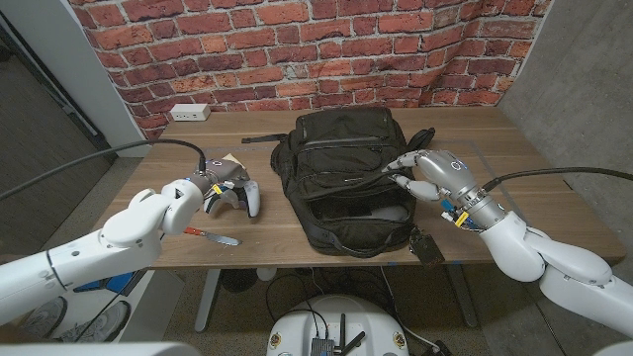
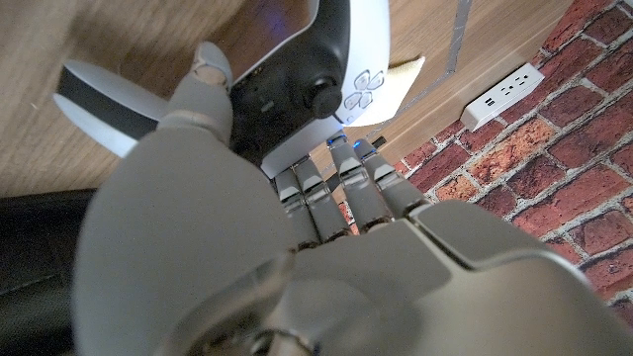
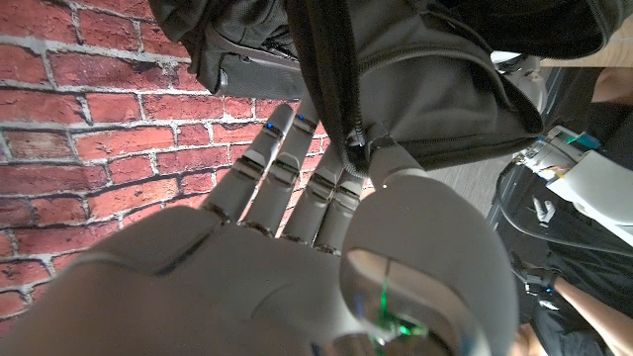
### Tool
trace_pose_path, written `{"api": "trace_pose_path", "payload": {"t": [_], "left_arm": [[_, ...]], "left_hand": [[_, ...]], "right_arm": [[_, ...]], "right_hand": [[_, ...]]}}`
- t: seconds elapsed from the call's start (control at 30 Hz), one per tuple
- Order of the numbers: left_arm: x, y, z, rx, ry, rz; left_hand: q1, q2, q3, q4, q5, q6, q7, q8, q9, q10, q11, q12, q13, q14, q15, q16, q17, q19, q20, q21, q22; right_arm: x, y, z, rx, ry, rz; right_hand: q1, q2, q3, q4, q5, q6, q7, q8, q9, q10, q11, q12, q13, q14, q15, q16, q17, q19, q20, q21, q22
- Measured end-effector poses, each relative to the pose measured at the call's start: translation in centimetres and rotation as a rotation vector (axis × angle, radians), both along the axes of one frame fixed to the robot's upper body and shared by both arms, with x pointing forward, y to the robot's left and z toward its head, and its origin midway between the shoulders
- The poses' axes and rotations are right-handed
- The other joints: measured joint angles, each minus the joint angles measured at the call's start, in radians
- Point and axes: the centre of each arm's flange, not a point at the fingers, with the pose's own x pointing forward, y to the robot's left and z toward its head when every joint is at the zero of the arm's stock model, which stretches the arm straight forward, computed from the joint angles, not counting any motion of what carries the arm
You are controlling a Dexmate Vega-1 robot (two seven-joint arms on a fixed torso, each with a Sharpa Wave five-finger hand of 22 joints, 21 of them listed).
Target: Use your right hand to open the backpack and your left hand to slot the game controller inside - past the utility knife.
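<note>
White game controller [image 2: 326, 69] under left robot hand [image 1: 220, 186]

The backpack [image 1: 346, 188] is matt black woven cloth with glossier zip edging. The game controller [image 2: 326, 69] is smooth white and black plastic, slightly shiny. The counter [image 1: 247, 129] is pale wood with a visible grain, satin smooth. Both hands wear smooth grey plastic shells. The wall [image 1: 297, 40] behind is rough red brick.
</note>
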Motion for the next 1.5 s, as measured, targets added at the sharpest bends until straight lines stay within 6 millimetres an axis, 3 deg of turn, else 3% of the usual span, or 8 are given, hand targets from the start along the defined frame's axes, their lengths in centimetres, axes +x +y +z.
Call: {"api": "trace_pose_path", "payload": {"t": [1.5], "left_arm": [[-3.3, -2.9, -0.9, -0.039, -0.035, -0.016]], "left_hand": [[0.000, 0.000, 0.001, -0.001, -0.002, 0.006, 0.001, -0.006, 0.000, -0.002, -0.002, 0.000, 0.000, 0.003, 0.001, -0.003, 0.000, 0.000, 0.000, 0.000, 0.000]], "right_arm": [[0.8, 0.2, 4.7, 0.189, 0.138, 0.016]], "right_hand": [[0.007, -0.007, 0.003, -0.009, 0.004, 0.020, 0.021, -0.015, 0.004, 0.012, 0.016, 0.004, 0.027, 0.023, -0.005, 0.015, 0.029, 0.034, 0.002, 0.030, 0.009]]}}
